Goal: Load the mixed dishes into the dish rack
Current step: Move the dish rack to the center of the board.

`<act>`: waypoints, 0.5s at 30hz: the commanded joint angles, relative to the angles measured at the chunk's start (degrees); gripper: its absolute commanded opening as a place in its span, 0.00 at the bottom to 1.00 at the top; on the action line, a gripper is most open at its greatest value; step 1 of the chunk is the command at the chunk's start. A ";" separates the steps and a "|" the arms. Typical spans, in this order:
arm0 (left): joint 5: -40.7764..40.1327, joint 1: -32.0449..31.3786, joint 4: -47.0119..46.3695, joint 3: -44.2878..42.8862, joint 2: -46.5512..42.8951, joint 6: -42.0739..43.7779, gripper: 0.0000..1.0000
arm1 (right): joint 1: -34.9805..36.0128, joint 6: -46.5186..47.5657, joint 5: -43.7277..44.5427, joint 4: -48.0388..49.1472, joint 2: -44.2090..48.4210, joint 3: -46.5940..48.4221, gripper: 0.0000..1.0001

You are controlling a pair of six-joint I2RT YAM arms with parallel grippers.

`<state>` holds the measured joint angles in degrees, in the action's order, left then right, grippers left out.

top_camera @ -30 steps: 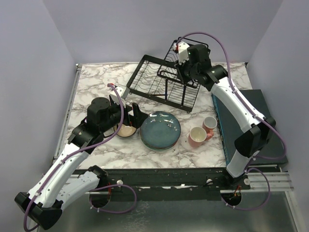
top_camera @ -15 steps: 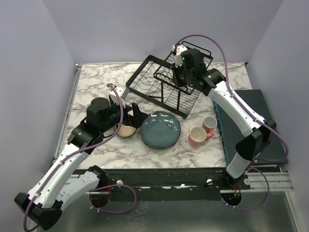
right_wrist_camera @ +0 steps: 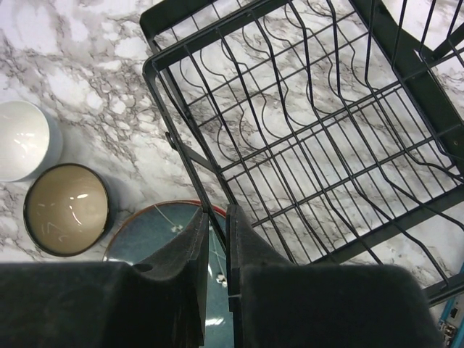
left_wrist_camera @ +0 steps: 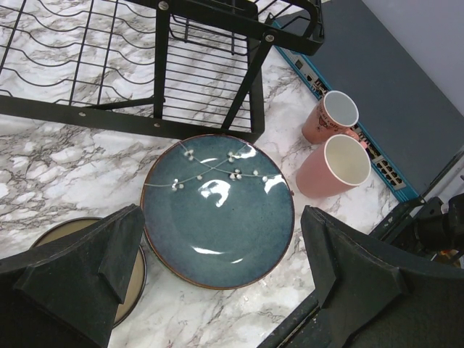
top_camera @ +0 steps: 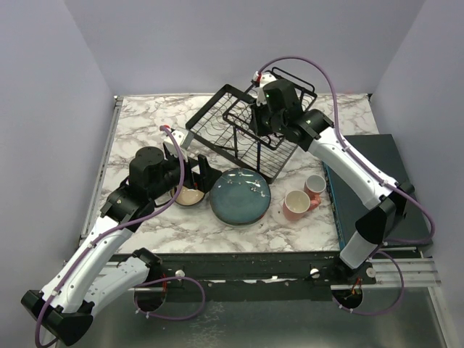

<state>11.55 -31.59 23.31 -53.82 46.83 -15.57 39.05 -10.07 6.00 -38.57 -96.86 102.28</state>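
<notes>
The top camera is looking down on the dish rack (top_camera: pixel 221 122) from afar; both wrist cameras are viewing it closely.

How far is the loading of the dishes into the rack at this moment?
Done: nothing; the dish rack holds no dishes. In hand: the right gripper is shut on a wire at the rack's edge, and the left gripper hangs open near the blue plate. Left: the blue plate, the tan bowl, the white bowl, the near pink mug and the far pink mug all stand on the table.
</notes>
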 commanded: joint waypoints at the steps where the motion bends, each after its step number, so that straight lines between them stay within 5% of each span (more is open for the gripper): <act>1: 1.02 0.22 0.09 0.65 -0.92 0.37 0.99 | 2.59 -6.37 -3.53 -1.67 0.93 -3.50 0.00; 15: 0.76 0.22 0.12 0.72 -1.27 0.34 0.99 | 6.27 -11.64 -4.24 0.30 1.89 -6.06 0.00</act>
<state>11.55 -31.59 23.31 -53.82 46.63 -15.57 41.21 -16.01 7.25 -35.38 -94.78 98.59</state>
